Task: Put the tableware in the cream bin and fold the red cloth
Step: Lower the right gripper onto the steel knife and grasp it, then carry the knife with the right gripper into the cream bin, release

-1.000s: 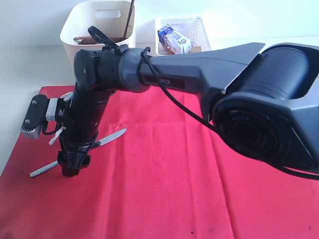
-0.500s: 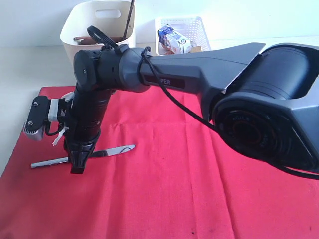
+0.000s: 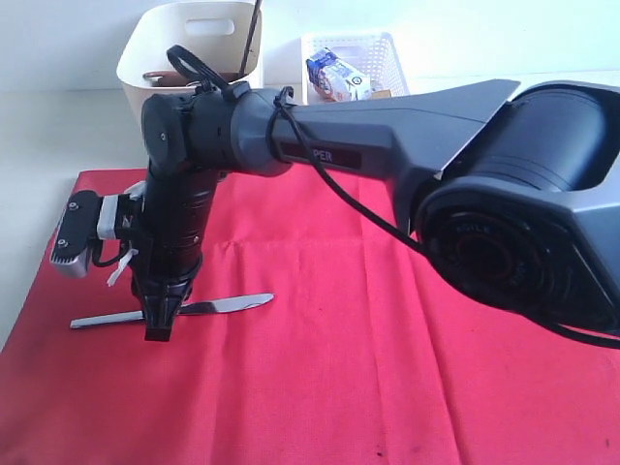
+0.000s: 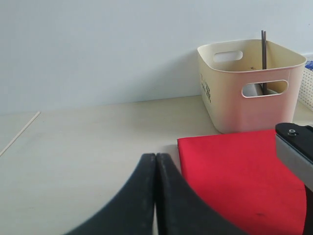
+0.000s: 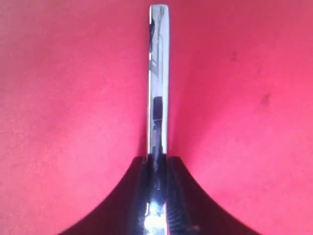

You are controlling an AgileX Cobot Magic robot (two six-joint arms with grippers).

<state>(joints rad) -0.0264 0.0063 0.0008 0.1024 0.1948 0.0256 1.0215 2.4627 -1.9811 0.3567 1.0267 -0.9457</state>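
Note:
The silver table knife (image 3: pixel 231 305) lies level across the red cloth (image 3: pixel 339 378), pinched near its middle by my right gripper (image 3: pixel 158 327), which points straight down. In the right wrist view the right gripper (image 5: pixel 157 159) is shut on the knife (image 5: pixel 158 73), whose handle runs away over the cloth (image 5: pixel 73 98). The cream bin (image 3: pixel 189 44) stands behind the cloth with dark chopsticks (image 3: pixel 255 29) leaning in it. My left gripper (image 4: pixel 156 156) is shut and empty over bare table, beside the cloth's corner (image 4: pixel 234 171), facing the bin (image 4: pixel 249 103).
A white lattice basket (image 3: pixel 351 48) with a milk carton (image 3: pixel 334 77) stands to the right of the bin. The right arm's big grey body (image 3: pixel 504 213) crosses the middle and upper right of the exterior view. Pale tabletop (image 4: pixel 88 137) lies left of the cloth.
The right gripper's jaws have shut on the knife. The knife has swung from a diagonal to nearly level and has shifted a little to the right with the gripper.

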